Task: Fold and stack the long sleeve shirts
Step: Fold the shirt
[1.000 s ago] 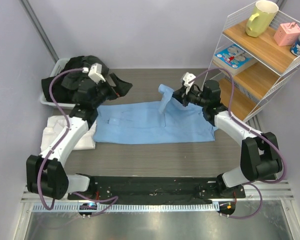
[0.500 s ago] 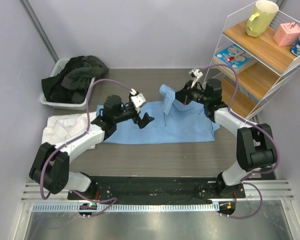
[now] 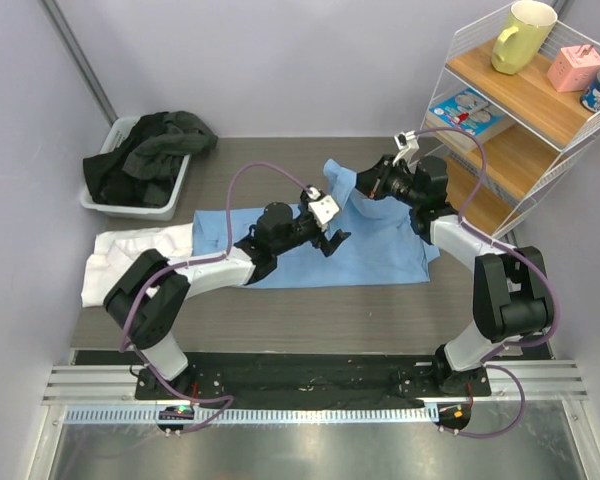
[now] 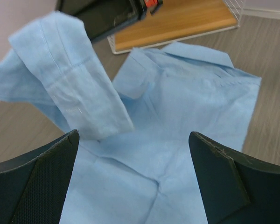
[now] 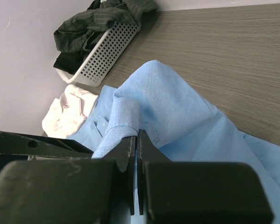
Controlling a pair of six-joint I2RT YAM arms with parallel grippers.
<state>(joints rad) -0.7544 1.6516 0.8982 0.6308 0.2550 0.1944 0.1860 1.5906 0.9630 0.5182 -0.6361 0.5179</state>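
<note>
Dark clothes (image 3: pixel 145 150) in basket (image 3: pixel 130 206); mug (image 3: pixel 521 35) on shelf (image 3: pixel 520 92).

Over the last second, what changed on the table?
The left end effector swept from beside the basket at far left rightward across the blue shirt. It now hovers open over the shirt's middle, near the lifted sleeve. Nothing was newly taken or let go. The right end effector stayed shut on that sleeve, drifting slightly back. The white shirt and the basket did not move.
</note>
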